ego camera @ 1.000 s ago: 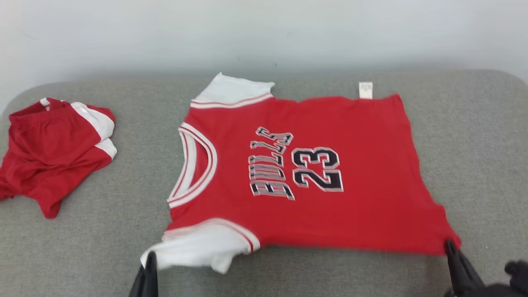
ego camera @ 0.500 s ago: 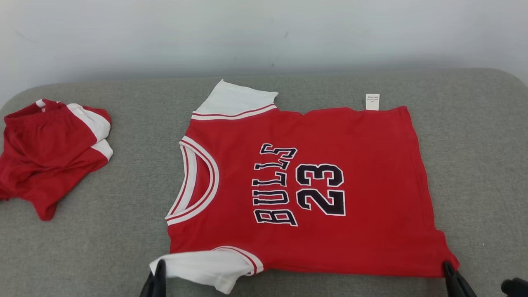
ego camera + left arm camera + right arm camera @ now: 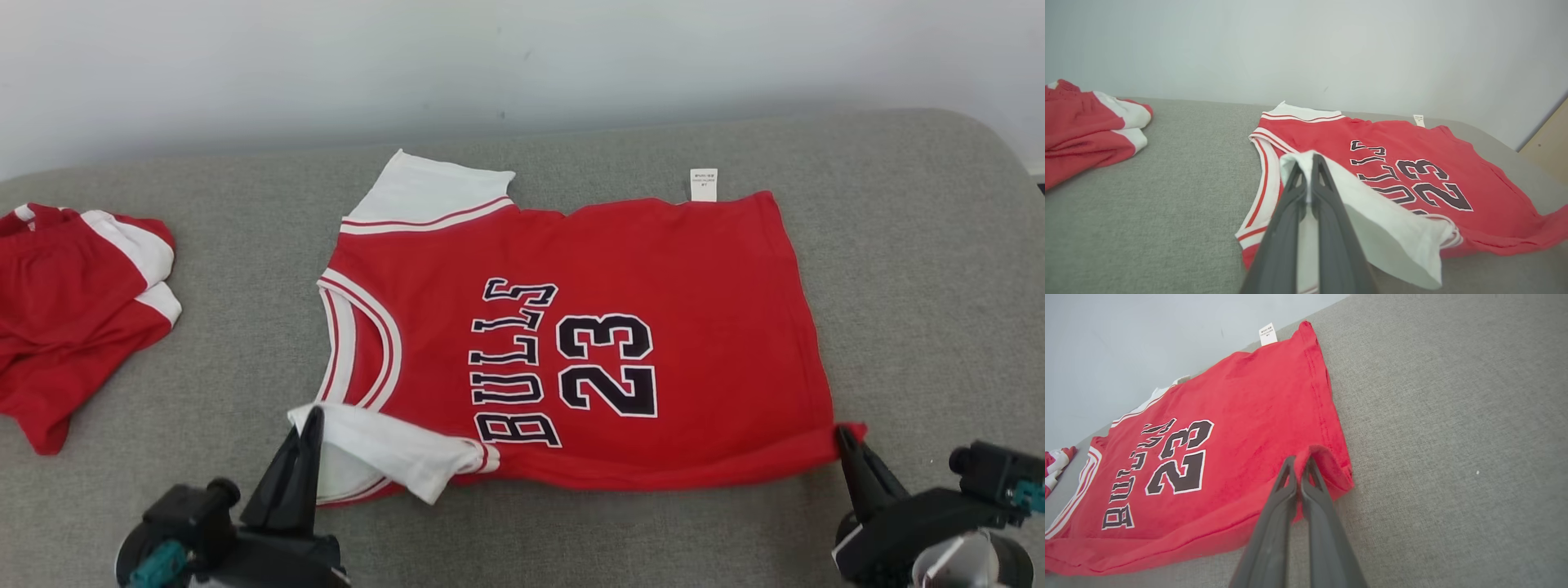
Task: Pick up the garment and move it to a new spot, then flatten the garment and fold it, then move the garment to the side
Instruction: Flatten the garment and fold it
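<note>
Head view: two garments lie on the grey fabric-covered bench (image 3: 922,269). One is the red jersey (image 3: 718,327), spread front-up at the middle of the bench and printed BULLS 23 in black. One white label (image 3: 703,184) sticks out of its far edge. The other is a crumpled red-and-white garment (image 3: 73,318), well apart from the jersey on its neck side. Two hands are at the jersey's near edge. The left hand (image 3: 312,420) is closed on the near white sleeve (image 3: 384,449), which is lifted and folded over onto the red front. The right hand (image 3: 845,437) is closed on the near hem corner. Beyond the jersey a plain pale wall (image 3: 522,57) rises from the bench's far edge.

Left wrist view: the two dark fingers pinch the sleeve's edge, with white cloth between them, and the sleeve drapes down toward the jersey's lettering. One pale wooden panel (image 3: 1545,143) stands past the jersey's hem end.

Right wrist view: the two fingers press together on a small raised fold of red hem. The jersey's near edge is lifted too, and the part beyond it lies flat on the bench.
</note>
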Controlling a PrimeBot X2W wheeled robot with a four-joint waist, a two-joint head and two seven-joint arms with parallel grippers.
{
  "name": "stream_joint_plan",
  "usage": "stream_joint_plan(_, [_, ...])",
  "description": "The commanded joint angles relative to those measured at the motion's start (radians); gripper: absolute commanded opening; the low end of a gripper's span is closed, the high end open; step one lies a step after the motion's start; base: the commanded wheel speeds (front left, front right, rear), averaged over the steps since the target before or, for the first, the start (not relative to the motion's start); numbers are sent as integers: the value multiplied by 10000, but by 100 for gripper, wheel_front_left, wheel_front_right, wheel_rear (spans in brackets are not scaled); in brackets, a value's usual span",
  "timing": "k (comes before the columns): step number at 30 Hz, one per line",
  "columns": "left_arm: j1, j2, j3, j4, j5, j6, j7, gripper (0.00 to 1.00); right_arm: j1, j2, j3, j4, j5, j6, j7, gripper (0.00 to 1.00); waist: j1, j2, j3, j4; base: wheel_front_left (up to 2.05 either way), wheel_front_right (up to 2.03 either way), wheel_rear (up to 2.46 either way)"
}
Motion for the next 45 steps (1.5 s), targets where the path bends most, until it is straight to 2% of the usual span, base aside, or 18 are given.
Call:
stream_joint_plan(1, [-309,67,-3,152,44,-72,36,0,-239,-25,12,82,16,-24,61,0,-1,0,101,-47,0,0,0])
stream_joint_plan(8, [-1900,148,-287,1447,169,-445,234,0,-1550,-68,-25,833,-44,-24,347,0,-1,0,461,-84,0,0,0])
stream_joint_plan(18, [-3559,48,-905,3327,333,-808,-72,0,-2705,-104,-12,2214,-379,-24,-99,0,-1,0,711,-61,0,0,0])
stream_joint_plan(19, [-3689,20,-956,3499,352,-831,-142,0,-2773,-128,14,2306,-420,-24,-204,30,-1,0,704,-61,0,0,0])
stream_joint_plan(20, [-3797,-13,-1011,3667,376,-853,-203,55,-2812,-152,59,2393,-439,-24,-293,100,-1,0,692,-56,0,0,0])
stream_joint_plan(21, [-3860,-42,-1059,3808,379,-849,-269,100,-2821,-175,112,2459,-456,-24,-383,100,-1,0,666,-51,0,0,0])
stream_joint_plan(26, [-3844,-144,-1041,4235,325,-855,-498,100,-2629,-428,338,2566,-562,-24,-918,100,-1,0,474,-9,0,0,0])
stream_joint_plan(32, [-3104,-196,-631,4183,211,-765,-644,100,-1956,-786,524,2429,-430,-24,-1393,100,-1,0,121,102,0,0,0])
stream_joint_plan(39, [-1631,-192,-200,3500,226,-538,-650,100,-1110,-1110,717,2149,-701,-24,-1362,100,-1,0,-28,209,0,0,0])
stream_joint_plan(45, [-925,-354,-274,3441,295,-546,-653,100,-1073,-1151,727,2233,-942,-24,-1407,100,-1,0,102,329,0,0,0])
